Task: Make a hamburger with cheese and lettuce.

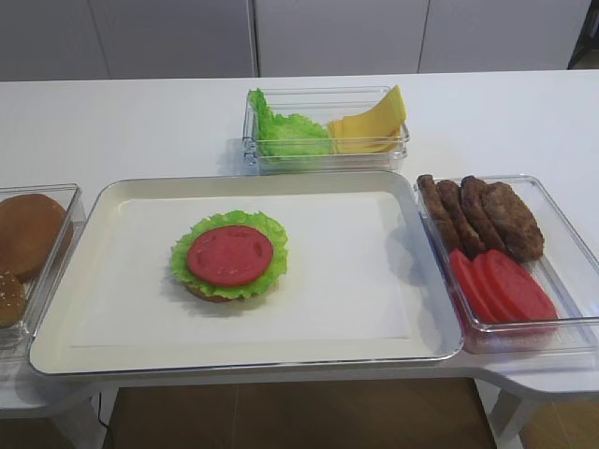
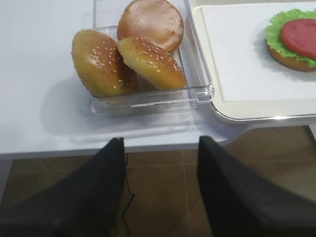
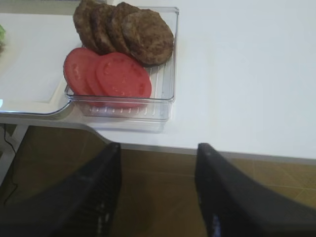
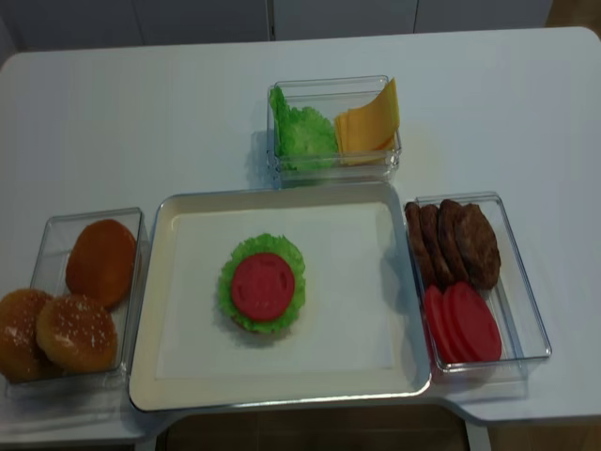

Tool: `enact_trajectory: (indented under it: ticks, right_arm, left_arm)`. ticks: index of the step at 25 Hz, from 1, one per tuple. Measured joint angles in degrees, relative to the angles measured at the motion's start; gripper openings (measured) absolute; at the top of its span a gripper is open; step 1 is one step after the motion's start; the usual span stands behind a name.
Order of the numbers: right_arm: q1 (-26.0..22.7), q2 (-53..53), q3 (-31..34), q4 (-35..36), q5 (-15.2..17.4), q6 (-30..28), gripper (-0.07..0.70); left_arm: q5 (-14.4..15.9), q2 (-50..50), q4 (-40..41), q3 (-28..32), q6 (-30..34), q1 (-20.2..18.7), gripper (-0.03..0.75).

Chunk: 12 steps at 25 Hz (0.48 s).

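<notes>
White tabletop fills your view, with a cream tray (image 4: 178, 282) at its centre. On the tray, left of middle, sits the hamburger (image 4: 262, 287): bun base, green leaf and a red tomato slice on top.

At 12 o'clock from the tray you have a clear box (image 4: 333, 87) holding the lettuce (image 4: 302, 133) on its left and the cheese (image 4: 368, 122), fanned and leaning, on its right. At 3 o'clock a second clear bin (image 4: 519, 272) holds dark patties (image 4: 453, 240) at the far end and tomato slices (image 4: 462, 322) at the near end. At 9 o'clock a third bin (image 4: 52, 235) holds three buns (image 4: 73, 301), two of them seeded.

You will find no readable writing or labels anywhere.

Your left gripper (image 2: 160, 190) and right gripper (image 3: 158, 190) both hang off the table's near edge over the floor, fingers spread apart and holding nothing.
</notes>
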Motion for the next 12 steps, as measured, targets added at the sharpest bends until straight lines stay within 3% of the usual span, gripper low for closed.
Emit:
enact_trajectory:
  ticks: [5, 12]
  right_arm:
    - [-0.09, -0.09, 1.91, 0.0, -2.3, -0.58, 0.368]
    - [-0.09, -0.09, 2.14, -0.18, -2.47, -0.62, 0.368]
  left_arm:
    - [0.0, 0.0, 0.0, 0.0, 0.0, 0.0, 0.358]
    - [0.0, 0.0, 0.0, 0.0, 0.0, 0.0, 0.358]
